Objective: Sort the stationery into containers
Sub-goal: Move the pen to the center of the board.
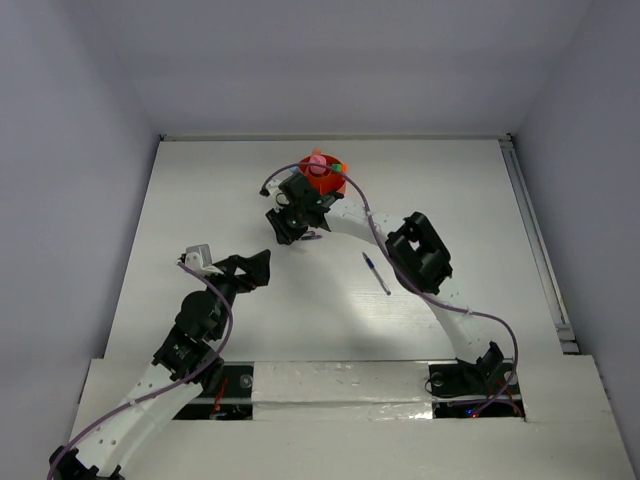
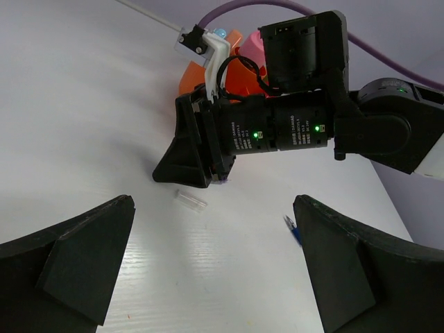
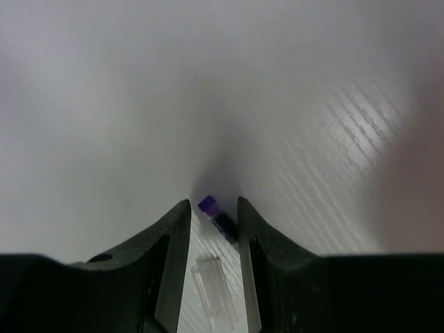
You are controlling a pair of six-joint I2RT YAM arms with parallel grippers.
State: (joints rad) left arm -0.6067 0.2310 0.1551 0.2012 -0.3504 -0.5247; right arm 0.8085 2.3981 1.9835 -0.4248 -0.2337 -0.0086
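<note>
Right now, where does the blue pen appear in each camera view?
Top external: the blue pen lies near the picture's centre, right of the right gripper.
Left wrist: only its tip shows, right of centre, below the right gripper.
Right wrist: not in it.
Shared landmark: the right gripper, in all three views.

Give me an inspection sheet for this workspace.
Surface: white table, wood-grain.
Job's things: orange cup holding a pink piece; blue pen, purple-tipped piece and clear cap loose on the table.
Clutter: nothing seen.
End effectors: left end effector open, empty; right end effector straddling the purple-tipped piece, grip unclear.
Cables: purple cables along both arms.
Surroundings: plain white walls.
</note>
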